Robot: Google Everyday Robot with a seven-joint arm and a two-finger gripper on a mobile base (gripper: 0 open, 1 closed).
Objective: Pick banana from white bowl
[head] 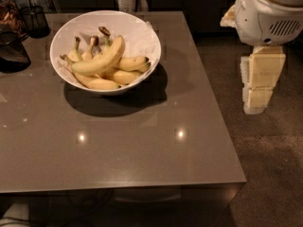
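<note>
Camera view: jaws, state unclear, hang right of table [142,164]; banana [102,60] in white bowl [138,31].

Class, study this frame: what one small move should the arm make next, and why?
Probably swing the tool left, over the table toward the white bowl. It hangs beyond the table's right edge, well apart from the banana, which lies exposed atop the smaller bananas.

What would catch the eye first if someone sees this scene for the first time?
The white bowl of bananas on the far left of the table stands out, with the large banana lying on top. At the right, beyond its edge, the pale gripper hangs over the floor.
</note>
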